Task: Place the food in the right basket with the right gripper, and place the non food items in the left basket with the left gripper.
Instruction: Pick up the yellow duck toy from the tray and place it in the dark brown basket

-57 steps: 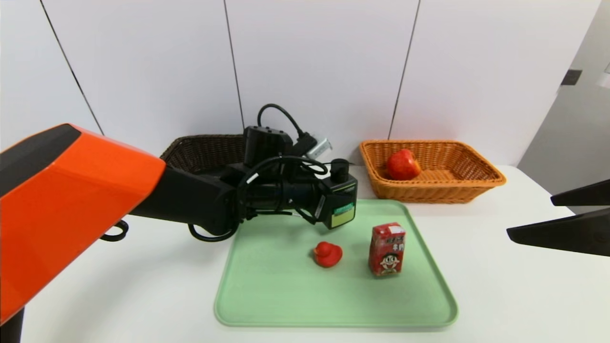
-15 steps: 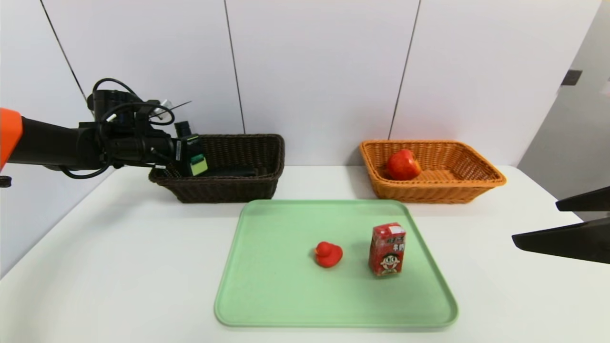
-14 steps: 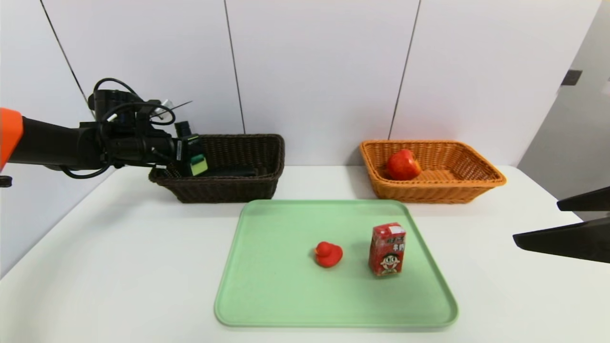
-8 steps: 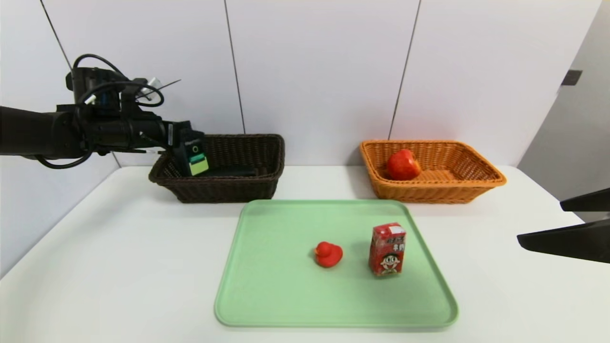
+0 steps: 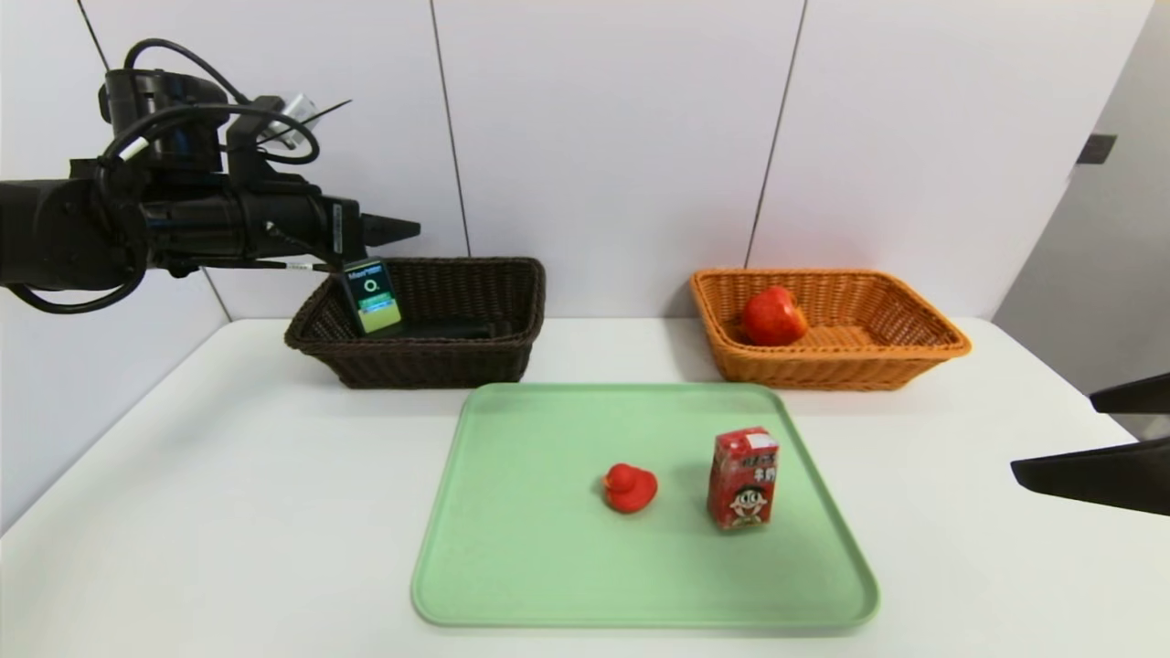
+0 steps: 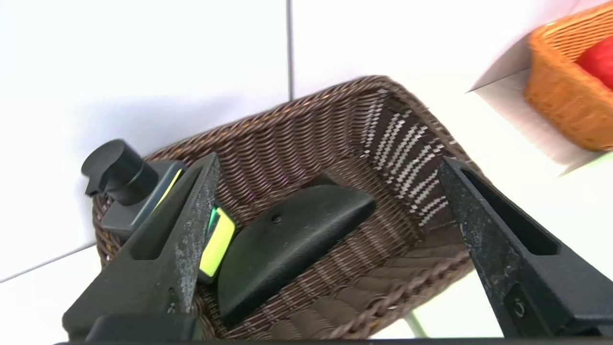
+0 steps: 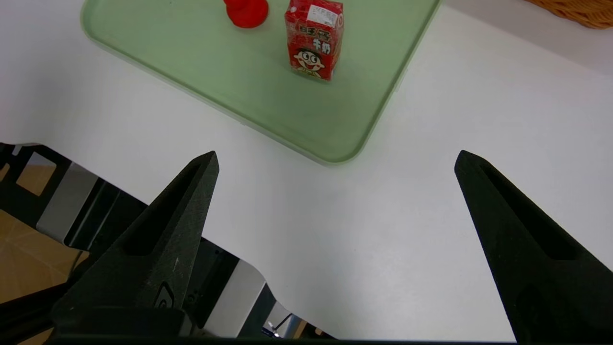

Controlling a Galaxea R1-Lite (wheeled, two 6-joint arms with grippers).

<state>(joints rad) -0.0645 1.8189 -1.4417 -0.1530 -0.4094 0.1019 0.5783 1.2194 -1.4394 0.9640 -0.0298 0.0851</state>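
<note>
Lifted clear since a second ago, the left hand [image 5: 388, 228] is being held wide above the dark basket [image 5: 512, 302], where the pump bottle [image 5: 370, 294] and black pouch [image 6: 292, 239] are lying. Right of that basket, the duck [image 5: 629, 486] and carton [image 5: 742, 477] are being left on the green tray [image 5: 512, 567]; the right hand [image 7: 335, 230] is gaping, parked.

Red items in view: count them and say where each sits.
3. The round red apple lies in the orange-tan woven basket; the small red rubber duck and the red drink carton stand apart on the pale green tray.
</note>
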